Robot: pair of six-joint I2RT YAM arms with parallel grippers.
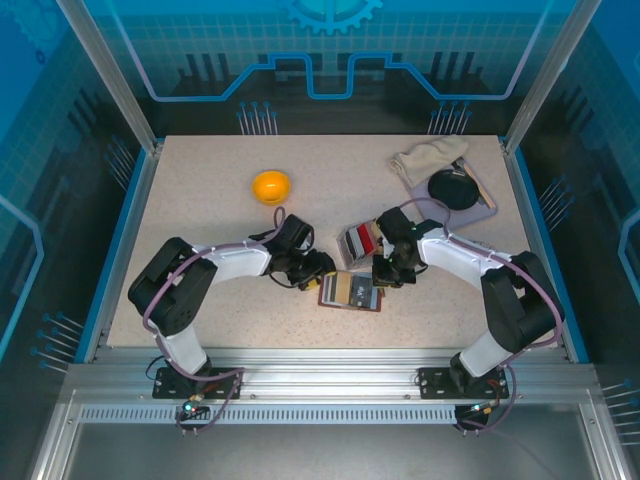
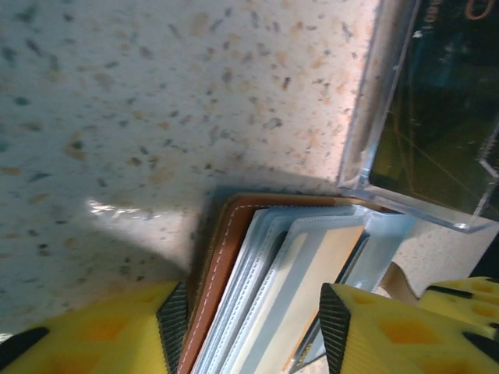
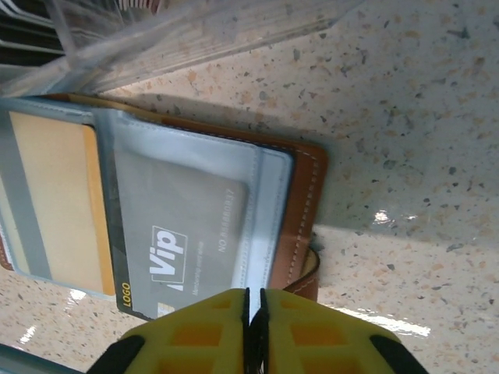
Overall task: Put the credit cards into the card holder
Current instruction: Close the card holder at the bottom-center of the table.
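Card holder (image 3: 302, 204) lying open, a pincer at each end.
Right gripper (image 3: 253, 310) clenched at its edge, grey card (image 3: 187, 222) sleeved just ahead; left gripper (image 2: 253, 327) straddles the opposite edge, grip cannot be told.

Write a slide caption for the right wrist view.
Closed yellow fingers near reddish-brown leather card holder containing grey plastic card.

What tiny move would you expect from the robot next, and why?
Probably the right pincer squeezes a little tighter and keeps its hold: it is shut at the card holder's edge, a grey card sits in a pocket, and the left pincer straddles the holder's other side.
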